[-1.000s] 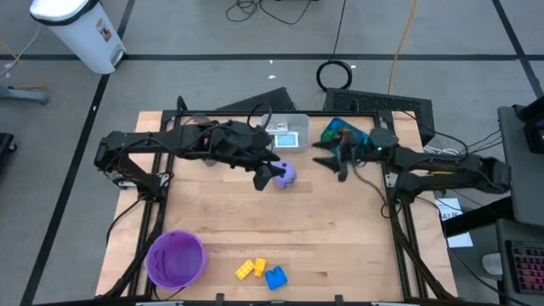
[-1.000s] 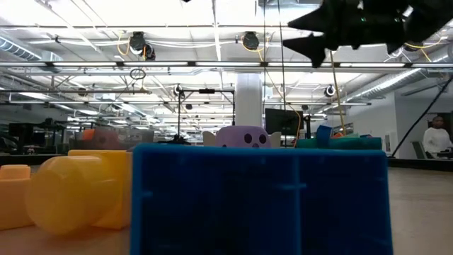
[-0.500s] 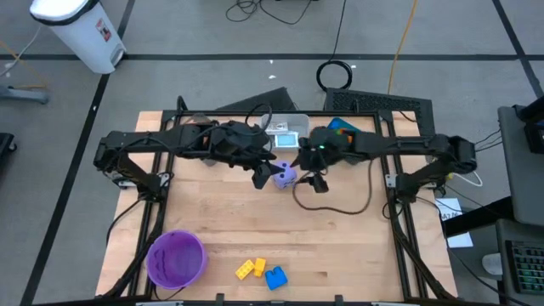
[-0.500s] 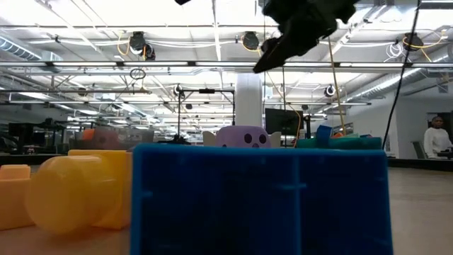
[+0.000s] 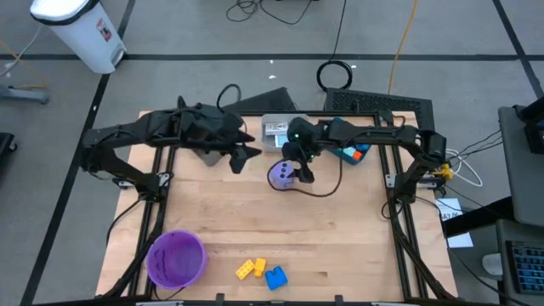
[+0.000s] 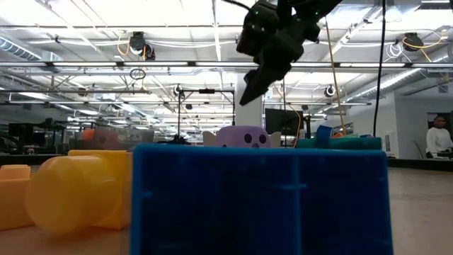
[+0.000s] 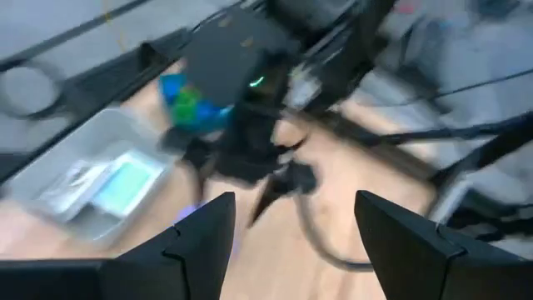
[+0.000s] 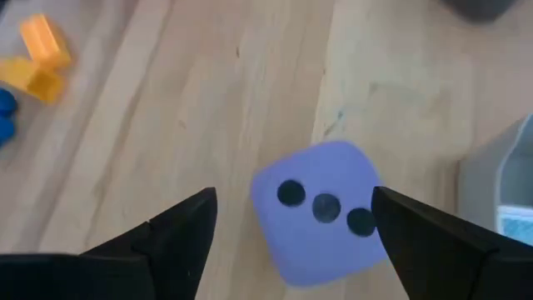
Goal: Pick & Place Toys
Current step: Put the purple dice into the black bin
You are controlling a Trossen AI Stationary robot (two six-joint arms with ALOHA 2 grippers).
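Two dark arms reach over the pale wooden surface (image 5: 331, 238) from opposite sides. The right gripper (image 5: 299, 172) hangs directly above the purple dotted plastic die (image 5: 282, 176), which sits on the wood near the back, just in front of a clear plastic bin (image 5: 274, 134). Seen from the right wrist, its two dark fingers (image 8: 179, 229) stand well apart, one on each side of the die (image 8: 325, 208), whose top face shows three black dots in a row; nothing is gripped. From table height this gripper (image 6: 251, 88) hovers above the die (image 6: 244, 136) without touching it.

The left gripper (image 5: 240, 157) is moving, to the left of the die, raised over the back of the surface, its fingers (image 7: 200, 242) spread and empty.

At the front edge lie a small yellow plastic brick (image 5: 246, 269), a small orange plastic brick (image 5: 259, 265) touching it, and a blue plastic brick (image 5: 275, 278) just beside them (all well apart from the die). A round purple plastic bowl (image 5: 176, 257) stands at the front left corner. A teal bin (image 5: 350, 150) holding coloured pieces sits at the back, behind the right arm.
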